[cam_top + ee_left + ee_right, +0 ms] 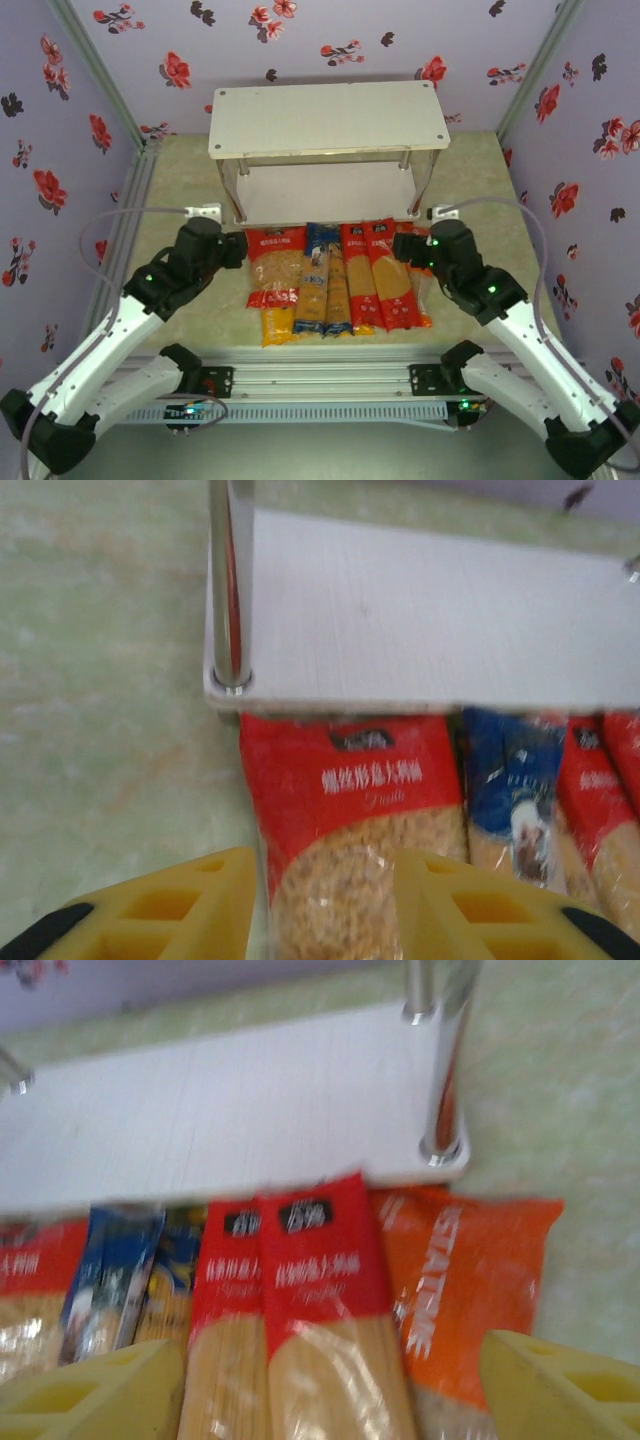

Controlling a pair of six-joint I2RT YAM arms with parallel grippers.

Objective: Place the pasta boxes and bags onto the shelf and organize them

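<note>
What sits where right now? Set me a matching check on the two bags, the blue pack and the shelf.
Things:
1. red-topped bag
2. orange bag
3. blue pack
4. shelf

Places:
a. right end of the row
b. behind the row
c. left end of the row
d. just right of the red-topped bag

Pairs: 1-c, 2-a, 3-d, 4-b

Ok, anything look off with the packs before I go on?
Nothing spilled or torn. The row in front of the shelf overlaps, though: the orange bag sits partly under the red spaghetti packs, and a yellow pack seems to poke out beneath the red-ended bag.
</note>
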